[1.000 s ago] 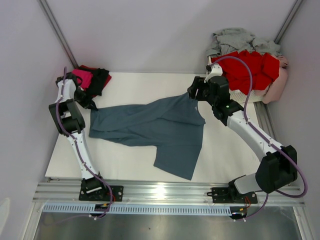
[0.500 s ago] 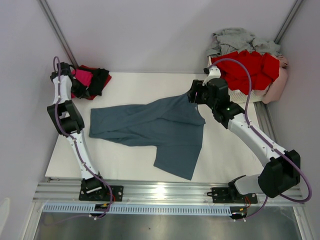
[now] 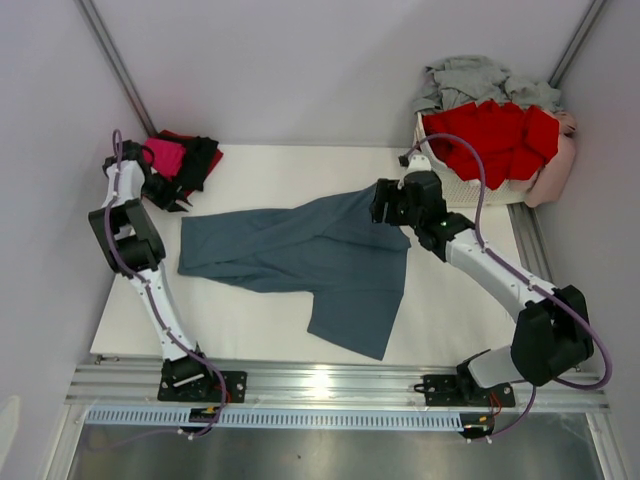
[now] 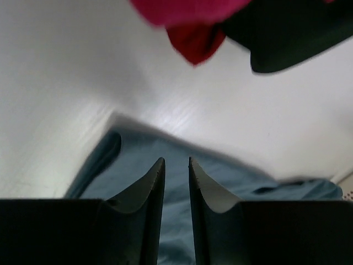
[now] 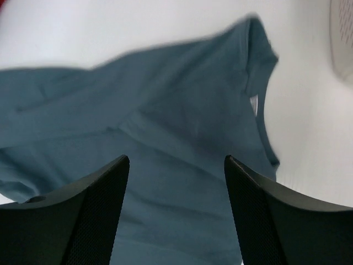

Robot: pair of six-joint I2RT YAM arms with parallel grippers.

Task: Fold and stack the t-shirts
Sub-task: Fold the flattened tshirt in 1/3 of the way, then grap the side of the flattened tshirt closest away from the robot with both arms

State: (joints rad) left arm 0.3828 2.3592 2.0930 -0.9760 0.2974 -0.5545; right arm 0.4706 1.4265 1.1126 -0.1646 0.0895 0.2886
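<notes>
- Slate blue-grey t-shirt [image 3: 310, 265] lies spread on the white table [image 3: 280, 165], roughly in the middle, with wrinkles across it and one part reaching toward the near edge.
- Its collar end points to the far right, and in the right wrist view the shirt [image 5: 165, 110] shows a small pale neck label [image 5: 253, 104] inside the neckline.
- Right gripper [image 3: 383, 205] hovers over that collar end; in its own camera the right gripper [image 5: 176, 160] has its two dark fingers set wide apart with only blue-grey cloth showing below and nothing between them.
- Left gripper [image 3: 178, 203] sits at the far left of the table, just past the shirt's left edge and beside a small pile of shirts.
- In its own camera the left gripper [image 4: 176, 161] has its fingers a narrow slit apart, nothing clamped in the slit, pointing over the shirt's left edge [image 4: 259, 185].
- That pile in the far left corner holds a magenta-pink t-shirt [image 3: 165, 157], a black t-shirt [image 3: 203, 160] and a red edge showing behind them; the left wrist view catches the same magenta [image 4: 187, 8], red [image 4: 196, 41] and black [image 4: 292, 33] cloth, blurred.
- White lattice basket [image 3: 478, 192] stands at the far right corner, just beyond the right gripper, heaped with a red t-shirt [image 3: 495, 135] and a pale grey t-shirt [image 3: 470, 78] on top; a pinkish cloth [image 3: 555, 170] hangs over its right side.
- Neither gripper touches the pile or the basket.
</notes>
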